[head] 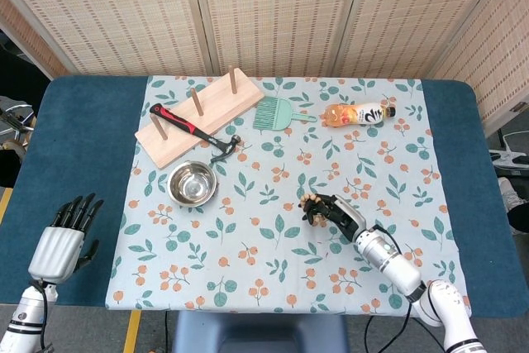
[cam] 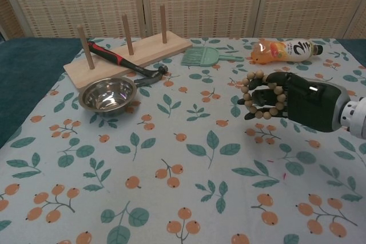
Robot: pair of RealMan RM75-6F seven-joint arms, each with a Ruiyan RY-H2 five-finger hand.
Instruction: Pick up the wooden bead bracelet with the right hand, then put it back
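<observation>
Wooden beads of the bracelet (cam: 262, 94) loop around the dark fingers (cam: 258, 100) of the right hand (cam: 294, 101), which grasps it just above the leaf-and-berry cloth (cam: 171, 158) covering the surface (head: 91, 130). The right arm reaches in from the lower right, forearm stretched low toward the middle of the cloth, the hand's fingers curled leftward through the ring of beads. In the head view the same hand (head: 337, 211) and bracelet (head: 311, 208) sit right of centre, nearer the front edge. The left hand (head: 64, 237) hangs over the blue part of the surface at the front left, well apart from everything, holding nothing, its fingers spread and pointing up and away. Farther back lie a steel bowl (cam: 107, 94), a hammer (cam: 123, 62) resting across a wooden peg board (cam: 127, 53), a green brush (cam: 206, 56) and a bottle (cam: 282, 50) on its side.
</observation>
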